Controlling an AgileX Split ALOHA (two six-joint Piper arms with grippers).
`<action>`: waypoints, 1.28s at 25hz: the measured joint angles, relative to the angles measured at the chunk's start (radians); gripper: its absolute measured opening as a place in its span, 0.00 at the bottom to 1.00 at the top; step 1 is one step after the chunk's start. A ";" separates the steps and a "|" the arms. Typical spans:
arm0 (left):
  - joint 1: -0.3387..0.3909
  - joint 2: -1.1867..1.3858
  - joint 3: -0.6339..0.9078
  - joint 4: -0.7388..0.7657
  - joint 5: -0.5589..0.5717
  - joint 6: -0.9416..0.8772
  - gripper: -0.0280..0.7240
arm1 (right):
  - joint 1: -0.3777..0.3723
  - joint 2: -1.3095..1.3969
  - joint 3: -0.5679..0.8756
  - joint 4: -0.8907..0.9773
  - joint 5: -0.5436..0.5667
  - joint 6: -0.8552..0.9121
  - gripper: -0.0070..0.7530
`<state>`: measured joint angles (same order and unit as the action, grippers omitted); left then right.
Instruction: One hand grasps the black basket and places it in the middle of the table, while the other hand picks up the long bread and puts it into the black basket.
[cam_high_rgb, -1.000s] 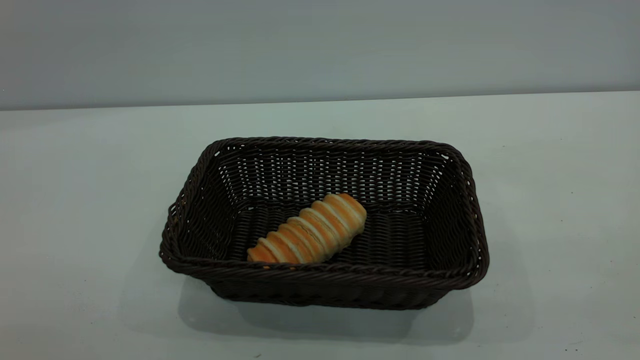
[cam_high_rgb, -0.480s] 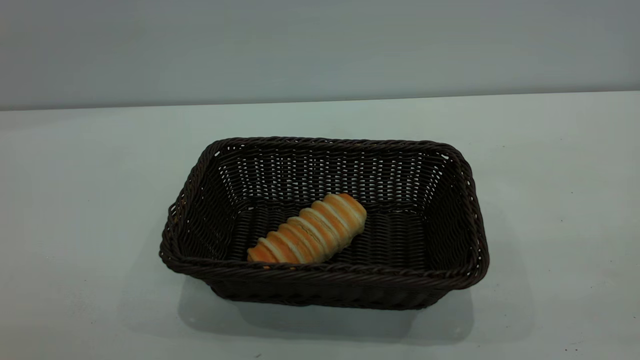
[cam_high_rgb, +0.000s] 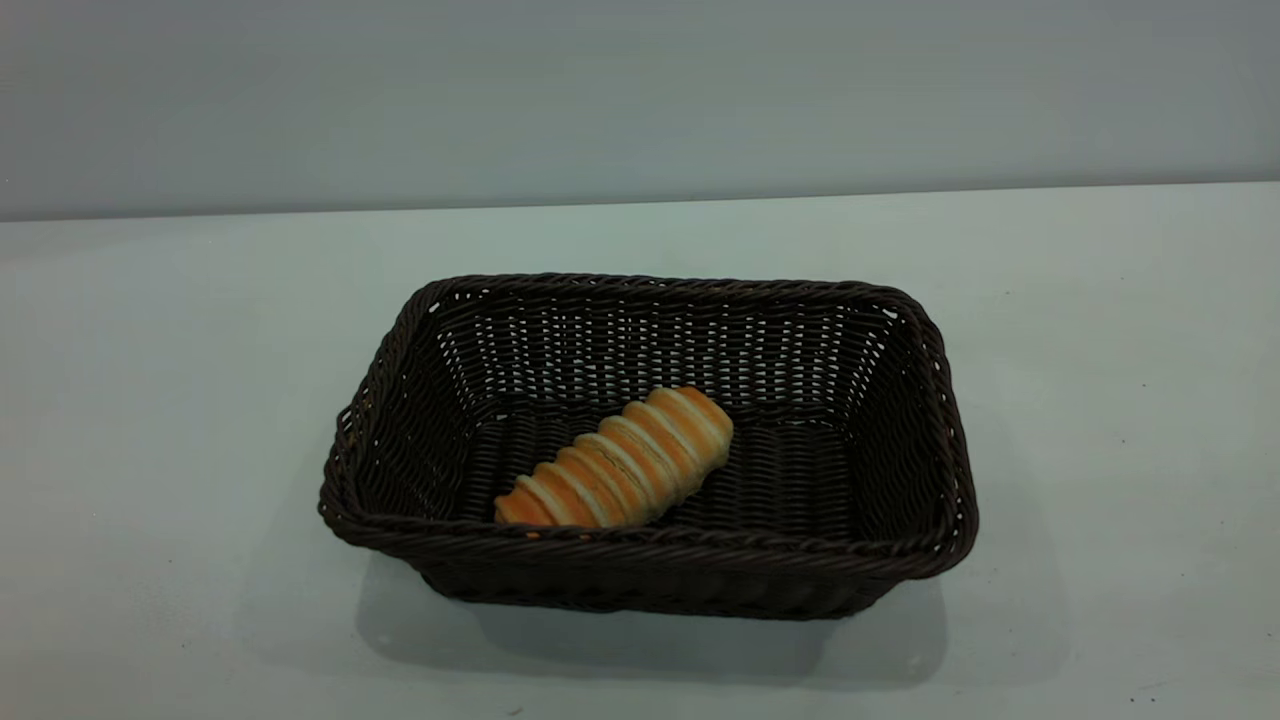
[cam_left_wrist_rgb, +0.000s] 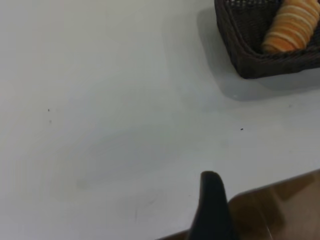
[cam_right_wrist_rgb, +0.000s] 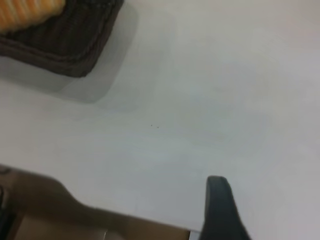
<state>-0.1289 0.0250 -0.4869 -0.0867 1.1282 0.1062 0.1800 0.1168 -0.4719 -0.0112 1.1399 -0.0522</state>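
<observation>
The black basket stands in the middle of the white table. The long bread lies inside it on the basket floor, slanted, one end near the front rim. Neither gripper shows in the exterior view. In the left wrist view a black piece of my left gripper hangs over the table's edge, far from the basket corner and the bread. In the right wrist view a black piece of my right gripper is likewise over the table's edge, far from the basket.
Bare white tabletop lies all round the basket, with a few tiny dark specks. A grey wall runs behind the table. Brown floor shows beyond the table's edge in the left wrist view.
</observation>
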 joint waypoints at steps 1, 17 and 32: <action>0.015 0.000 0.000 0.000 0.001 0.000 0.82 | -0.025 -0.008 0.000 0.000 0.000 0.000 0.66; 0.097 -0.047 0.000 -0.002 0.003 -0.001 0.82 | -0.202 -0.134 0.000 -0.001 0.000 0.000 0.66; 0.097 -0.047 0.000 -0.002 0.003 -0.001 0.82 | -0.202 -0.135 0.000 -0.001 0.000 0.000 0.66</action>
<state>-0.0322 -0.0220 -0.4869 -0.0891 1.1312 0.1048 -0.0218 -0.0183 -0.4719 -0.0121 1.1399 -0.0522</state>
